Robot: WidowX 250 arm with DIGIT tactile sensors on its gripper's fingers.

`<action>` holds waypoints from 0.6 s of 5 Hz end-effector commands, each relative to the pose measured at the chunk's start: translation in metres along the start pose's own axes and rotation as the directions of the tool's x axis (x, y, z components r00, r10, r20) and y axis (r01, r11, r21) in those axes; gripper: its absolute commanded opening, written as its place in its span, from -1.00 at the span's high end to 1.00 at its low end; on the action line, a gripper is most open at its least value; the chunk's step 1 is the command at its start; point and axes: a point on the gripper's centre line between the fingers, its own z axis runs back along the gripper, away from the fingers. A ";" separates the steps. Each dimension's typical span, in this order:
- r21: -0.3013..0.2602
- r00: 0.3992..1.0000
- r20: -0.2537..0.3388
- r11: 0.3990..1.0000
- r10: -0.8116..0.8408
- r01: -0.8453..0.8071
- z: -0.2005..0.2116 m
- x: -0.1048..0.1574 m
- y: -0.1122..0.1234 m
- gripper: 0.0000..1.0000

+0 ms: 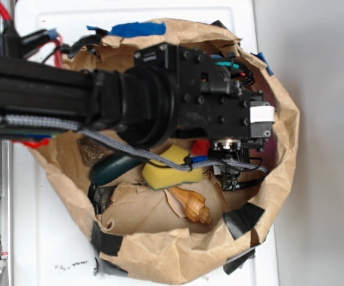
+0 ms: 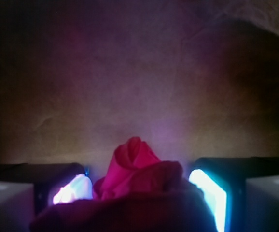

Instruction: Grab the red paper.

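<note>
- White desk (image 1: 41, 238) carries a crumpled brown paper bag (image 1: 160, 253) patched w/ black tape (image 1: 243, 219) and blue tape (image 1: 137, 28); its rolled-down rim makes a shallow bowl.
- Black robot arm (image 1: 41, 89) reaches in from the left of the exterior view and covers much of the bag's inside.
- End effector (image 1: 234, 164) sits low in the bag, near the far-right wall, pointing down.
- Red paper (image 2: 134, 169) lies right between the fingers: wrist view shows the crumpled wad filling the gap, w/ a lit finger pad (image 2: 74, 189) on one side and another on the other.
- In the exterior view only a small red patch shows, just beside the yellow sponge (image 1: 169, 168) and under the wrist housing.
- Fingers look apart, straddling the wad; whether the pads already touch it can't be told, since glare washes out the edges.
- Judgement: wad is centred on the closing line, no clear long axis, so the coming move is prob. a plain squeeze, no re-aim needed.
- Orange-brown seashell (image 1: 191, 205) lies apart from the fingers, nearer the bag's front; a dark green object (image 1: 109, 168) sits left of the sponge.
- Risk: soft tissue may compress and slip, or the bag floor may get pinched w/ it.
</note>
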 end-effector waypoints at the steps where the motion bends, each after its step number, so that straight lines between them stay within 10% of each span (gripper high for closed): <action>1: -0.093 0.998 0.018 0.993 -0.065 0.066 0.049 -0.006 -0.013 1.00; 2: -0.268 0.978 -0.054 0.946 -0.203 0.181 0.111 -0.033 -0.036 1.00; 3: -0.273 0.964 -0.130 0.943 -0.234 0.192 0.171 -0.064 -0.050 1.00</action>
